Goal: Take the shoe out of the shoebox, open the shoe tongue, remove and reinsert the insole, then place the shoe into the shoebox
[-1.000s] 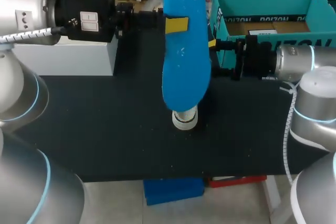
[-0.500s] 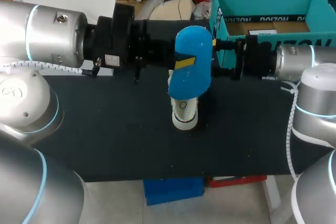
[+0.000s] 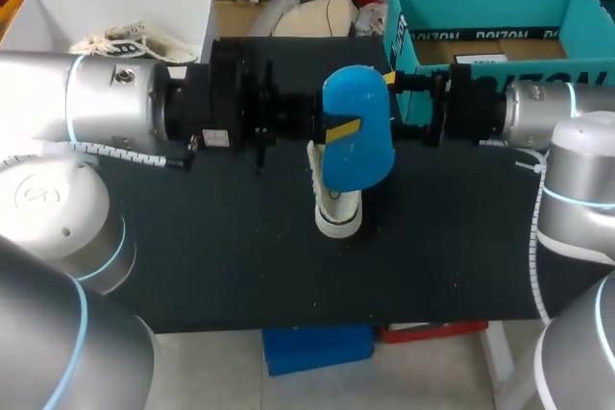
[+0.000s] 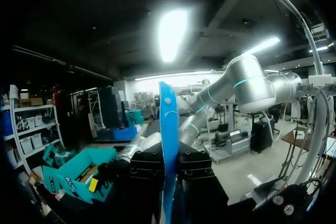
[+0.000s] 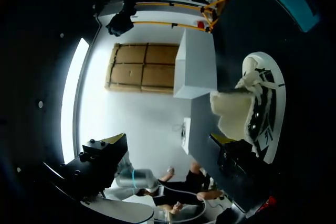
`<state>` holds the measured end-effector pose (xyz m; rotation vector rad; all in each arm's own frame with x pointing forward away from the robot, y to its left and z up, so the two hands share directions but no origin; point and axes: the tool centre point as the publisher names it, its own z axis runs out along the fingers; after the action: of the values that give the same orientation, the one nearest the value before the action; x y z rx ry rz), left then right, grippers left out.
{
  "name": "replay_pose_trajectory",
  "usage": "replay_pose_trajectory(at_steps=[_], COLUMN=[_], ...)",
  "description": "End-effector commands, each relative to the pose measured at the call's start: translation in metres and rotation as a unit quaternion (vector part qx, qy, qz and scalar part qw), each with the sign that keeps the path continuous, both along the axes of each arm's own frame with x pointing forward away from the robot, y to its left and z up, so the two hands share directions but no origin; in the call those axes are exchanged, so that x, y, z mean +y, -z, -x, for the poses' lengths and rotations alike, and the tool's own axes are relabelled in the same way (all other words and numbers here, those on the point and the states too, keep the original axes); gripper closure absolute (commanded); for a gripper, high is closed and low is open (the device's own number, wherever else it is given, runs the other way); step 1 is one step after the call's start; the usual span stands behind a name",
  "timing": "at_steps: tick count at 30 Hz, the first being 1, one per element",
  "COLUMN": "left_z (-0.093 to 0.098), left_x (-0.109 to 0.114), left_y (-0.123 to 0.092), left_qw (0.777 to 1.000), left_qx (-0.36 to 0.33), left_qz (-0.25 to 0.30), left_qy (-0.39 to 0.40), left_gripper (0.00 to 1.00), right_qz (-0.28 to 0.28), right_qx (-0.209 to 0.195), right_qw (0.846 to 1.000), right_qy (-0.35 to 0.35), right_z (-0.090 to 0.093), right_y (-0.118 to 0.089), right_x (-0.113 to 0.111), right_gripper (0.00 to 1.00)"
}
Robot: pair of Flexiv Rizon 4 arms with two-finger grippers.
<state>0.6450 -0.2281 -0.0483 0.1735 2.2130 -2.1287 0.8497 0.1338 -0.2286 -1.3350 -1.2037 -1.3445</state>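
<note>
My left gripper (image 3: pixel 332 128) is shut on a blue insole (image 3: pixel 357 132) and holds it over the white shoe (image 3: pixel 338 210), which stands mid-table with its front part hidden beneath the insole. In the left wrist view the insole (image 4: pixel 168 140) runs edge-on between the fingers of the left gripper (image 4: pixel 169 182). My right gripper (image 3: pixel 396 84) hangs open just right of the insole, in front of the teal shoebox (image 3: pixel 567 7). In the right wrist view the shoe (image 5: pixel 260 106) lies ahead of the right gripper (image 5: pixel 168 140), closer to one wide-spread finger, untouched.
A white box (image 3: pixel 192 7) holding a white shoe with laces (image 3: pixel 120 40) stands at the table's back left. The teal shoebox (image 4: pixel 71 174) also shows in the left wrist view. The black tabletop (image 3: pixel 211 256) lies bare in front of the shoe.
My left arm has swung down and brought the insole lower and tilted it steeper, still well above the shoe. The right arm has stayed still.
</note>
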Motion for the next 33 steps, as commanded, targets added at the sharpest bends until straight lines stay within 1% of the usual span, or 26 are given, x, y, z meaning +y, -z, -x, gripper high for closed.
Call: replay_pose_trajectory(at_steps=[1, 5, 6, 7, 8, 9, 10, 11, 12, 14, 15, 16, 17, 18, 19, 21, 22, 23, 24, 25, 26, 27, 28, 29, 31, 33], left_z=[0.002, 0.002, 0.012, 0.019, 0.024, 0.025, 0.028, 0.025, 0.025, 0.019, 0.014, 0.01, 0.006, 0.004, 0.0, -0.005, -0.008, -0.01, -0.017, -0.022, -0.024, -0.03, -0.034, -0.035, -0.04, -0.042], left_x=[0.001, 0.001, 0.0, -0.001, -0.001, -0.002, 0.0, 0.001, 0.004, 0.009, 0.011, 0.014, 0.014, 0.017, 0.018, 0.019, 0.019, 0.019, 0.021, 0.021, 0.021, 0.022, 0.021, 0.021, 0.022, 0.023], left_y=[0.0, 0.0, 0.003, 0.007, 0.013, 0.018, 0.024, 0.03, 0.037, 0.05, 0.056, 0.064, 0.067, 0.074, 0.08, 0.092, 0.098, 0.103, 0.111, 0.12, 0.125, 0.132, 0.141, 0.146, 0.159, 0.164], left_qw=[1.0, 1.0, 0.999, 0.998, 0.997, 0.994, 0.992, 0.988, 0.986, 0.981, 0.977, 0.973, 0.967, 0.961, 0.95, 0.938, 0.926, 0.919, 0.919, 0.902, 0.895, 0.891, 0.859, 0.852, 0.818, 0.819], left_qx=[-0.001, -0.001, -0.038, -0.054, -0.077, -0.11, -0.124, -0.149, -0.161, -0.187, -0.202, -0.222, -0.244, -0.263, -0.304, -0.341, -0.376, -0.392, -0.392, -0.431, -0.445, -0.454, -0.511, -0.522, -0.571, -0.569], left_qz=[0.0, 0.0, 0.01, 0.022, 0.017, 0.017, 0.032, 0.028, 0.043, 0.054, 0.07, 0.07, 0.072, 0.083, 0.065, 0.06, 0.043, 0.036, 0.042, 0.019, 0.015, 0.01, -0.025, -0.03, -0.061, -0.065], left_qy=[-0.003, -0.003, 0.001, 0.013, 0.01, 0.013, 0.02, 0.012, 0.018, 0.008, 0.016, 0.009, 0.01, 0.014, 0.011, 0.015, 0.01, 0.012, 0.01, 0.0, -0.002, -0.01, -0.018, -0.018, -0.026, -0.019], left_gripper=[1.0, 1.0, 1.0, 1.0, 1.0, 1.0, 1.0, 1.0, 1.0, 1.0, 1.0, 1.0, 1.0, 1.0, 1.0, 1.0, 1.0, 1.0, 1.0, 1.0, 1.0, 1.0, 1.0, 1.0, 1.0, 1.0], right_qz=[0.0, 0.0, 0.0, 0.0, 0.0, 0.0, 0.0, 0.0, 0.0, 0.0, 0.0, 0.0, 0.0, 0.0, 0.0, 0.0, 0.0, 0.0, 0.0, 0.0, 0.0, 0.0, 0.0, 0.0, 0.0, 0.0], right_qx=[0.0, 0.0, 0.0, 0.0, 0.0, 0.0, 0.0, 0.0, 0.0, 0.0, 0.0, 0.0, 0.0, 0.0, 0.0, 0.0, 0.0, 0.0, 0.0, 0.0, 0.0, 0.0, 0.0, 0.0, 0.0, 0.0], right_qw=[1.0, 1.0, 1.0, 1.0, 1.0, 1.0, 1.0, 1.0, 1.0, 1.0, 1.0, 1.0, 1.0, 1.0, 1.0, 1.0, 1.0, 1.0, 1.0, 1.0, 1.0, 1.0, 1.0, 1.0, 1.0, 1.0], right_qy=[0.001, 0.001, 0.001, 0.001, 0.001, 0.001, 0.001, 0.001, 0.001, 0.001, 0.001, 0.001, 0.001, 0.001, 0.001, 0.001, 0.001, 0.001, 0.001, 0.001, 0.001, 0.001, 0.001, 0.001, 0.001, 0.001], right_z=[0.0, 0.0, 0.0, 0.0, 0.0, 0.0, 0.0, 0.0, 0.0, 0.0, 0.0, 0.0, 0.0, 0.0, 0.0, 0.0, 0.0, 0.0, 0.0, 0.0, 0.0, 0.0, 0.0, 0.0, 0.0, 0.0], right_y=[0.001, 0.001, 0.001, 0.001, 0.001, 0.001, 0.001, 0.001, 0.001, 0.001, 0.001, 0.001, 0.001, 0.001, 0.001, 0.001, 0.001, 0.001, 0.001, 0.001, 0.001, 0.001, 0.001, 0.001, 0.001, 0.001], right_x=[0.001, 0.001, 0.001, 0.001, 0.001, 0.001, 0.001, 0.001, 0.001, 0.001, 0.001, 0.001, 0.001, 0.001, 0.001, 0.001, 0.001, 0.001, 0.001, 0.001, 0.001, 0.001, 0.001, 0.001, 0.001, 0.001], right_gripper=[0.0, 0.0, 0.0, 0.0, 0.0, 0.0, 0.0, 0.0, 0.0, 0.0, 0.0, 0.0, 0.0, 0.0, 0.0, 0.0, 0.0, 0.0, 0.0, 0.0, 0.0, 0.0, 0.0, 0.0, 0.0, 0.0])
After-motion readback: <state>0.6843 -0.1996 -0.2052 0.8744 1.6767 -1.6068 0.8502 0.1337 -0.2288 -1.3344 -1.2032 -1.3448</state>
